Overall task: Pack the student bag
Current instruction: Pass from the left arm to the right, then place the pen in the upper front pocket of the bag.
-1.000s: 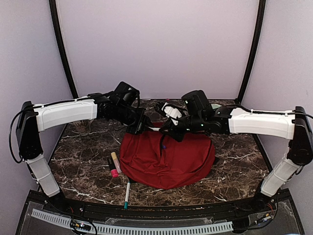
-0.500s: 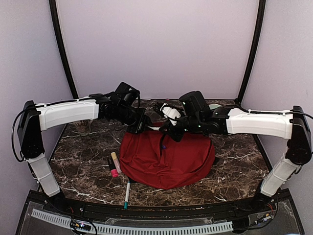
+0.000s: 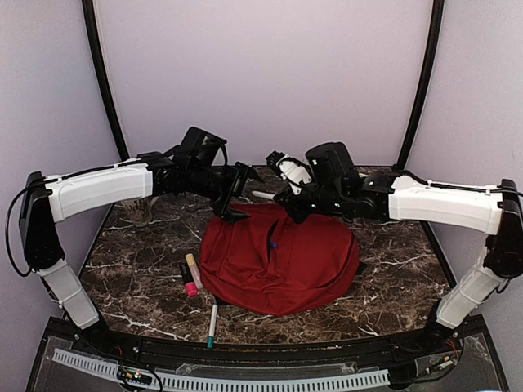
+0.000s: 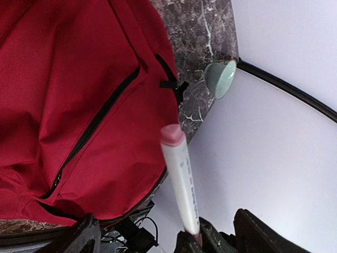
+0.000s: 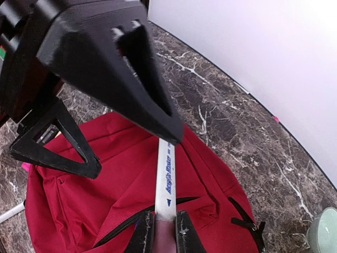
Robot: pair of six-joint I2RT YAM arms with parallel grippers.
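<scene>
Bright, even diffuse light w/ faint soft shadows; top cam sharp, wrist cams soft up close.

Blue slanted lettering runs lengthwise down the barrel of the white marker [image 5: 165, 176], with a small blue triangle mark just below it in the right wrist view; the letters are too blurred to spell out; the left wrist view shows fine grey print along the same barrel, too small to read; no other writing is legible.
</scene>
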